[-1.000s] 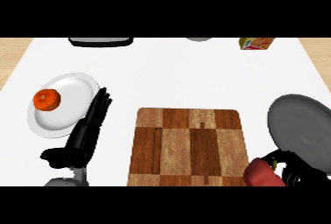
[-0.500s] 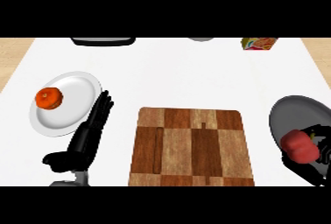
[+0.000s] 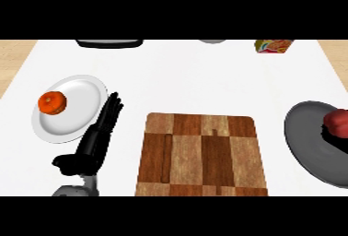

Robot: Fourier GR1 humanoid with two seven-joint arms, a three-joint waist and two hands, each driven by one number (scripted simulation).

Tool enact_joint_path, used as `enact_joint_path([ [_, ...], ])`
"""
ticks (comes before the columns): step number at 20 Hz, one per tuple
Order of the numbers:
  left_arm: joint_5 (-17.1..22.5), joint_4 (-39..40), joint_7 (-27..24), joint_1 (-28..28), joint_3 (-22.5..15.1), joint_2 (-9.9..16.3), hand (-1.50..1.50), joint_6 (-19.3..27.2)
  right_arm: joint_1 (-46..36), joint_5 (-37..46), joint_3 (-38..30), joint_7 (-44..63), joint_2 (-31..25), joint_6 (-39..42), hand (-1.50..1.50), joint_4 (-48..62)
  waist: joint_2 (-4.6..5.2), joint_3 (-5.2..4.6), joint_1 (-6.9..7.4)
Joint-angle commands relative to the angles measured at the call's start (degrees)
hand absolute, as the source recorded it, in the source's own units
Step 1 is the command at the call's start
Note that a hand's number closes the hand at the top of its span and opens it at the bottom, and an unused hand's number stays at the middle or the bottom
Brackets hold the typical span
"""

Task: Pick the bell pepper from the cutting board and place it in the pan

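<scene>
The red bell pepper (image 3: pixel 338 120) shows at the view's right edge, over the grey pan (image 3: pixel 306 138), and the edge cuts part of it off. Whether it rests in the pan or is held cannot be seen. Part of my right hand shows under the pepper. The wooden cutting board (image 3: pixel 200 156) lies in the middle front with nothing on it. My left hand (image 3: pixel 98 138) rests open left of the board, fingers straight and pointing away, beside the white plate.
A white plate (image 3: pixel 78 99) at the left carries an orange-red round fruit (image 3: pixel 53 102). Along the far edge stand a dark object (image 3: pixel 108 43), a grey bowl (image 3: pixel 212 41) and a colourful packet (image 3: pixel 274 46). The counter's wooden border shows at both far corners.
The pepper went from the board's right front corner up and right, over the pan to the view's edge. The right hand that held it has mostly left the view. The left hand stayed still.
</scene>
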Motion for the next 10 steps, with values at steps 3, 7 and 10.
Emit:
enact_joint_path([
  [3,-0.99,-3.28,1.56,2.01,-1.88,-0.52,0.0,0.07,-12.74,-7.73,-7.58,-14.81,-4.65,-1.64,1.5,24.52,0.07,0.03,0.55],
  [7,-0.6,-1.21,1.03,-0.34,-1.54,-0.99,0.0,-0.19,-13.81,-4.32,-4.2,-3.21,-9.37,10.25,-1.5,32.46,0.57,-0.02,1.77],
  [10,-0.31,0.56,-0.04,-1.84,-0.1,-0.03,0.0,-0.81,-16.97,0.6,1.98,-1.97,-10.16,16.35,-1.5,37.92,0.8,-0.04,2.47],
])
